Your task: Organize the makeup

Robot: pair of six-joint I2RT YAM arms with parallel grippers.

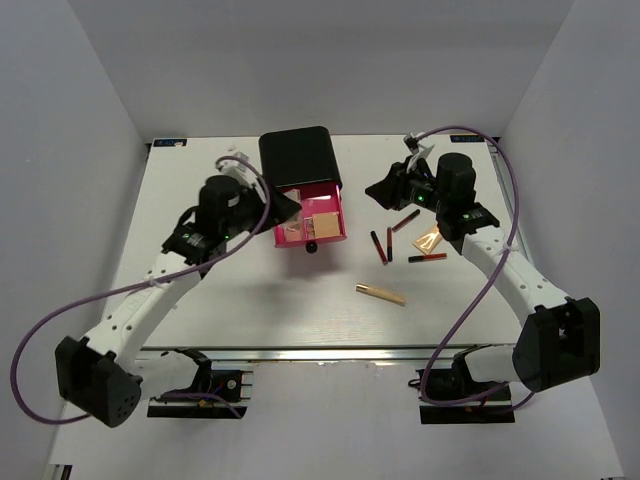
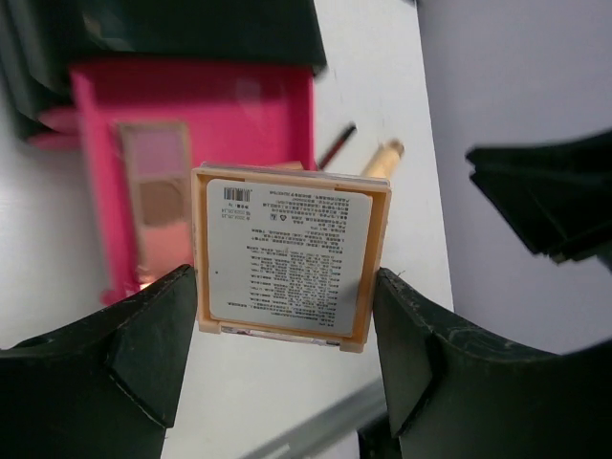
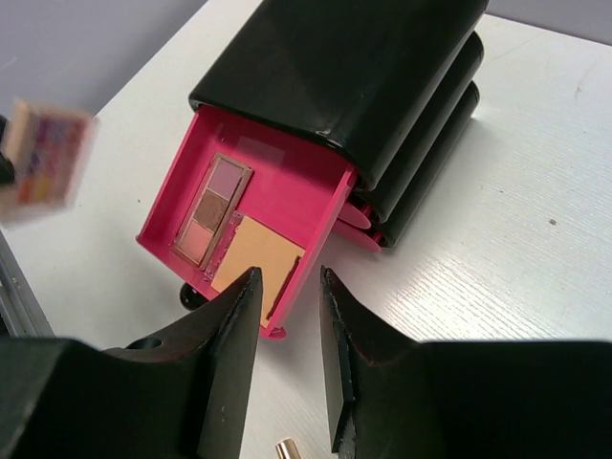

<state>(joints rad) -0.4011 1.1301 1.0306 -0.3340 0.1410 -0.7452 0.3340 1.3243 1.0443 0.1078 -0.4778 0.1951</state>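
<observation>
The left gripper grasps a square compact by its side edges, label side to the camera, just left of the open pink drawer of the black box. A palette and a second compact lie in that drawer. The right gripper hovers with fingers parted and empty. Right of the drawer, dark-red lip sticks, a peach squeeze tube and a gold-beige stick lie on the table.

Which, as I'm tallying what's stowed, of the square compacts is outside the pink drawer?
The peach-framed square compact with the white printed label, held between the left jaws; the plain orange square compact lies in the pink drawer.
</observation>
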